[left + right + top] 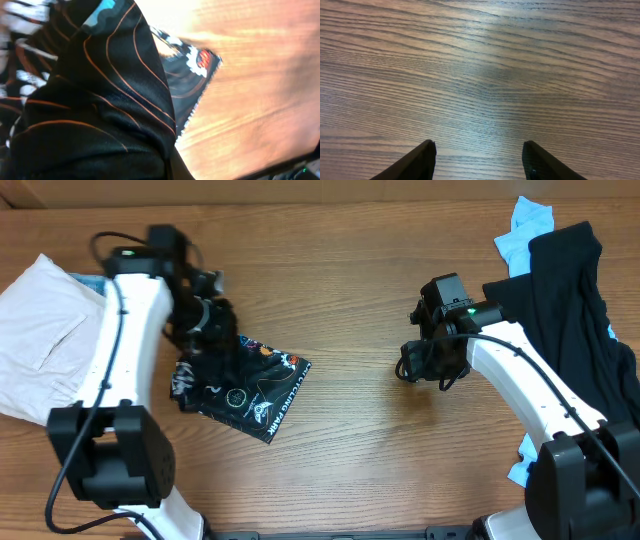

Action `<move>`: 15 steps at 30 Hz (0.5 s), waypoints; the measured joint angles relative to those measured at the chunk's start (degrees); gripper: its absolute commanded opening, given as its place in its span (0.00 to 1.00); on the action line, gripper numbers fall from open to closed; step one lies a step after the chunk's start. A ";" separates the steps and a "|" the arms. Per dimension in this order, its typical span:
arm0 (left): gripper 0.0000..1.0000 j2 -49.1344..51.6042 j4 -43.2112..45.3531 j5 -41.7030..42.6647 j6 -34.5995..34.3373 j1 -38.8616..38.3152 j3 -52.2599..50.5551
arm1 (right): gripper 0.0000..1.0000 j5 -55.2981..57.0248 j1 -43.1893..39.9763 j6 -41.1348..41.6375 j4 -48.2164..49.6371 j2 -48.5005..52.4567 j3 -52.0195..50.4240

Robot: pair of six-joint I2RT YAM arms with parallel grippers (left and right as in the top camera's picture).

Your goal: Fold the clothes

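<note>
A thin black jersey shirt with white lettering is lying folded left of centre, left end bunching upward.

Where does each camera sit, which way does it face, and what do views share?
Overhead: fixed above the table, facing straight down; both arms show, left pincer at the black printed shirt, white garment far left, dark garment far right.
Left wrist: on the left arm, close against the shirt's folds, which hide its fingers; wood beyond.
Right wrist: on the right arm, facing bare wood; open right pincer, tips at the bottom edge.
Shared: overhead and left wrist both show the shirt's lettered corner.
</note>
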 measured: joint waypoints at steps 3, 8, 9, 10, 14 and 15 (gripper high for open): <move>0.05 0.00 0.17 -1.62 -0.46 -4.68 -3.69 | 0.59 0.02 0.00 -0.04 -0.17 0.00 0.00; 0.06 0.00 0.83 -4.07 -1.55 -9.92 -9.25 | 0.59 0.02 0.00 -0.07 -0.31 0.00 0.00; 0.06 0.00 1.11 -4.39 -1.90 -10.62 -10.16 | 0.59 0.02 0.00 -0.07 -0.31 0.00 0.00; 0.07 0.00 1.22 -4.61 -2.08 -11.06 -10.86 | 0.59 0.00 0.00 -0.09 -0.31 0.00 0.00; 0.09 0.00 1.27 -5.25 -2.47 -11.87 -11.85 | 0.59 0.00 0.00 -0.07 -0.39 0.00 0.00; 0.09 0.00 1.33 -5.31 -2.51 -12.07 -11.85 | 0.59 0.02 0.00 -0.04 -0.39 0.00 0.00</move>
